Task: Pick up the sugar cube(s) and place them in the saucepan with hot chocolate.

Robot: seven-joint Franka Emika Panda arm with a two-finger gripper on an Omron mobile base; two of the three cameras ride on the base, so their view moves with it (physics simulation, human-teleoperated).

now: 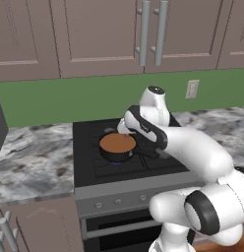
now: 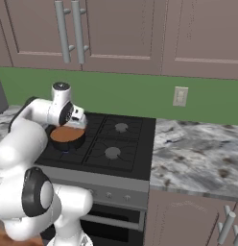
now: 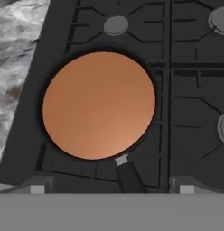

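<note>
The saucepan with hot chocolate [image 1: 117,144] [image 2: 67,135] is small, round and black, and stands on the front left burner of the stove. Its flat orange-brown liquid [image 3: 99,104] takes up the middle of the hand view, and its straight black handle [image 3: 129,176] points toward the bottom edge. My gripper [image 1: 125,129] [image 2: 78,122] [image 3: 111,188] hangs just above the pan, pointing down at it. It is open, with its fingertips [image 3: 39,188] far apart and nothing between them. The sugar cube is out of view.
The black stove [image 1: 89,167] [image 2: 116,144] has other bare burners [image 3: 116,25]. Marble counter runs to its left [image 1: 30,157] and right [image 2: 197,149]. A dark appliance [image 1: 0,128] stands at the far left. Cabinets hang above the green wall with an outlet [image 2: 180,96].
</note>
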